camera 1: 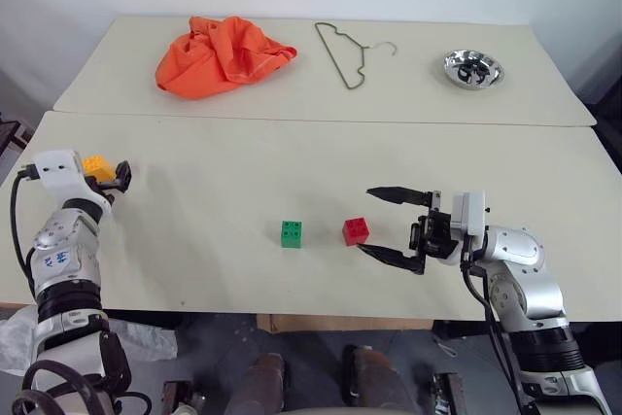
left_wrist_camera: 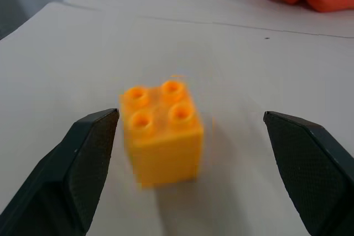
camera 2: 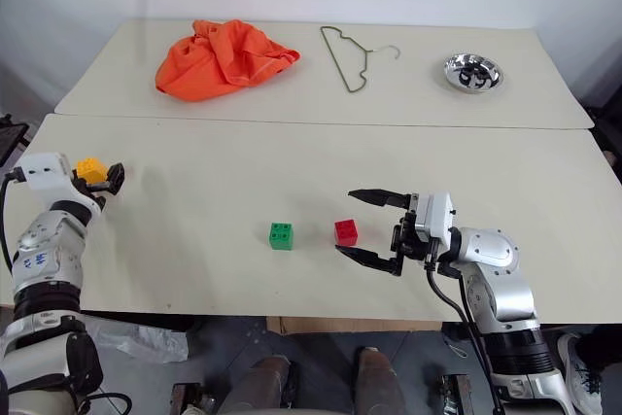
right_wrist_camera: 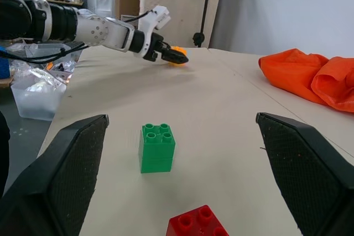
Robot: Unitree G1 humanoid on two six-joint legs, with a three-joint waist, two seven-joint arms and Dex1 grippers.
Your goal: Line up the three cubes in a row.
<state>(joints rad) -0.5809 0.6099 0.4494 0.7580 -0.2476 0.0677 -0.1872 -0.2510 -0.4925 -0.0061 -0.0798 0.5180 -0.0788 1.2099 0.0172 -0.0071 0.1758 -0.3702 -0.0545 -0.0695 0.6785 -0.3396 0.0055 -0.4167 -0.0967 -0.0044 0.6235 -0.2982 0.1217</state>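
Note:
The yellow-orange cube (camera 1: 95, 166) stands near the table's left edge, between the spread fingers of my open left gripper (camera 1: 110, 175). The left wrist view shows this cube (left_wrist_camera: 163, 131) upright, closer to one finger than the other, touching neither. The green cube (camera 1: 291, 233) and the red cube (camera 1: 356, 230) sit side by side with a small gap near the table's middle front. My right gripper (camera 1: 365, 221) is open and points left, its fingertips level with the red cube's right side, not touching it. The right wrist view shows the red cube (right_wrist_camera: 199, 222) between its fingers and the green cube (right_wrist_camera: 157, 147) beyond.
A crumpled orange cloth (camera 1: 222, 53), a wire hanger (camera 1: 345, 55) and a small metal bowl (camera 1: 473, 69) lie on the far table. A seam (camera 1: 321, 121) separates the two tables. The near table's front edge (camera 1: 292, 311) runs just below the cubes.

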